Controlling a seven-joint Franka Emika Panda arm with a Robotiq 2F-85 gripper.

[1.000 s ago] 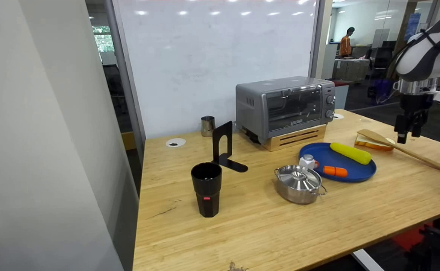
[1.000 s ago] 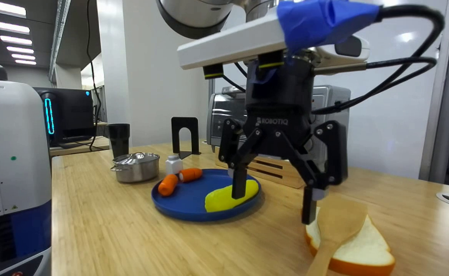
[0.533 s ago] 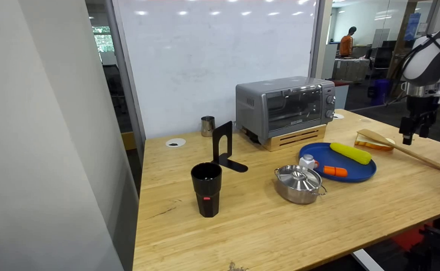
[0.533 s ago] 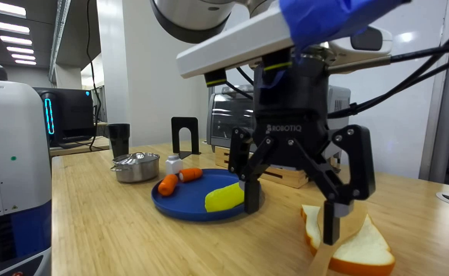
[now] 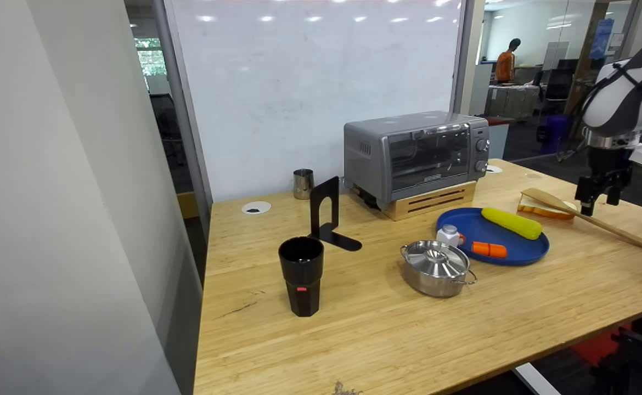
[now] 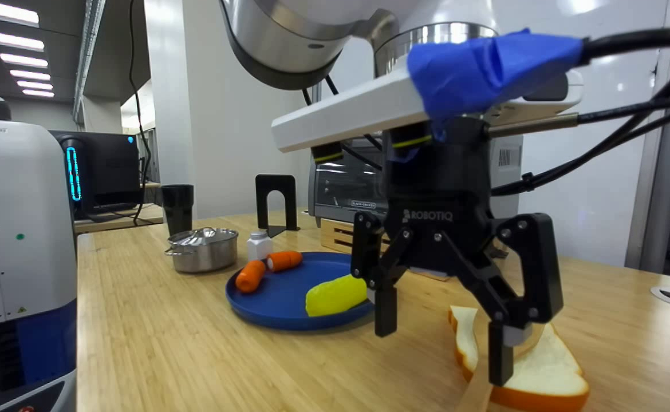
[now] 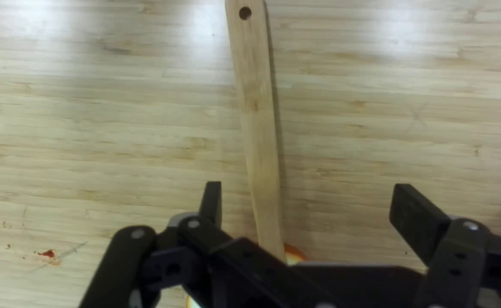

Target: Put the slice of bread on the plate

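Slice of bread (image 6: 550,363), one: cream-white face, orange-brown crust. Lay flat on the worktop (image 5: 354,323), toward its right-hand edge as an exterior view had it, partly covered by the blade of a wooden spatula (image 7: 258,124). Judged light, probably foam or soft plastic; likely to give under a squeeze, hardly fragile; dry-looking, so slipping seemed a smaller worry than denting or bending. Best hold: opposite crust sides, jaws low by the worktop, with light pressure. The blade probably had to come off first, as it lay in the way of a clean grip and could have tipped the slice.

Wooden spatula: handle ran from the slice toward the same edge.

Tool (image 6: 443,346), one: jaws spread wide, nothing in hold. Hung above the spatula's handle, which showed between the jaws in the wrist view; a little crust showed below.

Plate (image 6: 286,300), one, round, dark blue: on the worktop near the slice, farther in from that edge. Bore a yellow elongated piece (image 6: 335,298) and two orange carrot-like pieces (image 6: 284,261); bare room looked tight for the slice to lie level.

White shaker (image 6: 259,247): just beside the plate. Lidded pot (image 5: 436,271): near the shaker, farther from that edge.
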